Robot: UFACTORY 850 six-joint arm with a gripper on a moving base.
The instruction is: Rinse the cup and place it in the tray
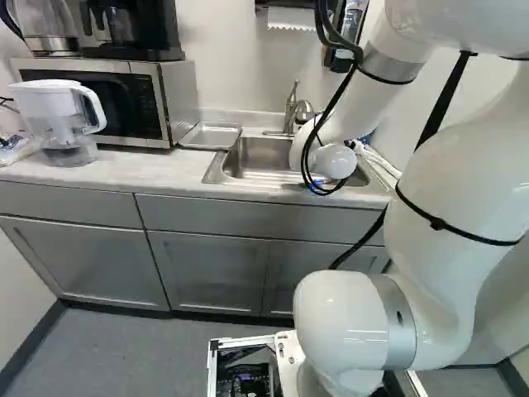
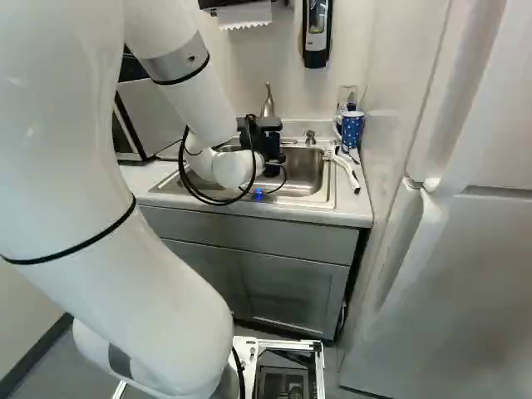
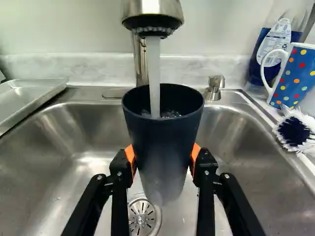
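Gripper (image 3: 162, 162) pinching dark cup (image 3: 165, 142) under running faucet (image 3: 152, 14), polka-dot mug (image 3: 298, 73) and brush (image 3: 294, 130) beside sink (image 3: 49, 162)

My fingers (image 3: 119, 196) were black, their pads (image 3: 130, 155) orange. I saw a dark navy cup (image 3: 162, 142), a blue mug (image 3: 298, 73) dotted red, orange and yellow, a white-and-navy brush (image 3: 294, 132), a silvery sink (image 3: 34, 152) and tray (image 3: 37, 91), grey cabinets (image 1: 202, 269) and a pale, marbled backsplash (image 3: 98, 69).

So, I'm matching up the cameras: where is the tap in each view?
Left base view: the tap stands behind the sink, just right of the middle.
Right base view: upper middle, behind the sink.
Wrist view: ahead of the hand, running water into the dark cup.
Shared landmark: the metal sink.
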